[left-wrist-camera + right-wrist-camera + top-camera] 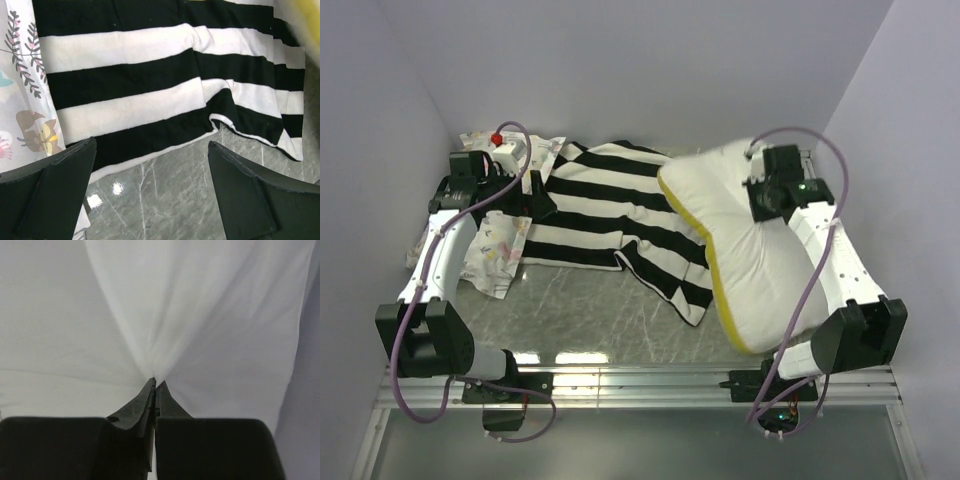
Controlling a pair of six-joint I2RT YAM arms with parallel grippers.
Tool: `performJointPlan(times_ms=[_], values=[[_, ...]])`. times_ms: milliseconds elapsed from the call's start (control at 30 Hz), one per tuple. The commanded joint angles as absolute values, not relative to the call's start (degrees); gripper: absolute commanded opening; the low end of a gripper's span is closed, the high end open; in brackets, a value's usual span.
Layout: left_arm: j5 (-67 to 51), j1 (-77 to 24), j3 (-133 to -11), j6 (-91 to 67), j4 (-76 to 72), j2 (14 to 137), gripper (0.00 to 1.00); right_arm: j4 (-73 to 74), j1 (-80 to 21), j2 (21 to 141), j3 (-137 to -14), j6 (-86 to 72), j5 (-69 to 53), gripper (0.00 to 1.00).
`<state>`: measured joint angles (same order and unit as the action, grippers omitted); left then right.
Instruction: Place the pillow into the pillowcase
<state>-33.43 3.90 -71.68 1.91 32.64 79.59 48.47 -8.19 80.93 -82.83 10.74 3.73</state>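
Cream-white plump pillow [760, 270] with yellow edge, fabric pinched by right claw [155, 383], left claw [151, 150] wide over striped pillowcase [600, 200].

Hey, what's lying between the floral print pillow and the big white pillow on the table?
The striped pillowcase spreads between the floral pillow and the white pillow, clearest in the top view.

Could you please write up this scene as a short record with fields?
pillow: plump cream-white pillow with a yellow edge band, outside the case, overlapping its right end
pillowcase: black-and-white striped fabric pillowcase, rumpled on the grey table
left gripper: open, above the pillowcase's near edge, holding nothing
right gripper: shut on the pillow's fabric
other: small pastel-print pillow beside the pillowcase's left end
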Motion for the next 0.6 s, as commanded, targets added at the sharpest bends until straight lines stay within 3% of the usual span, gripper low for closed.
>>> performJointPlan(times_ms=[0,133,233,267,300,333,367,400,567], values=[[-34.89,3.96,-73.57,2.55,30.23,79.8,0.99,44.83,-9.23,74.11,-69.06,14.31,1.67,0.0],[-35.24,3.87,-72.07,3.34,29.54,79.72,0.99,40.18,-9.14,64.98,-54.61,26.08,1.4,0.0],[-36.47,3.96,-71.02,3.25,28.92,80.33,0.99,38.67,-9.14,64.42,-51.77,29.62,1.41,0.0],[-36.91,3.87,-70.75,3.08,28.83,80.59,0.99,40.24,-9.23,65.64,-54.38,26.83,0.8,0.08],[-37.18,3.87,-70.66,2.99,28.74,80.68,0.99,41.12,-9.14,67.05,-56.41,24.81,0.44,0.23],[-37.44,3.78,-70.49,2.9,28.57,80.86,0.99,42.26,-8.71,69.76,-58.25,22.78,0.27,0.61],[-37.79,3.78,-70.31,2.81,28.3,80.95,0.99,42.62,-8.44,70.74,-61.49,18.85,-1.13,0.83],[-38.23,3.78,-70.31,2.99,28.3,80.86,0.99,42.97,-8.18,71.62,-63.09,16.72,-3.14,0.98],[-37.97,3.69,-70.84,4.57,28.39,80.68,0.99,41.84,-6.94,78.03,-69.07,6.52,-5.89,1.0]])
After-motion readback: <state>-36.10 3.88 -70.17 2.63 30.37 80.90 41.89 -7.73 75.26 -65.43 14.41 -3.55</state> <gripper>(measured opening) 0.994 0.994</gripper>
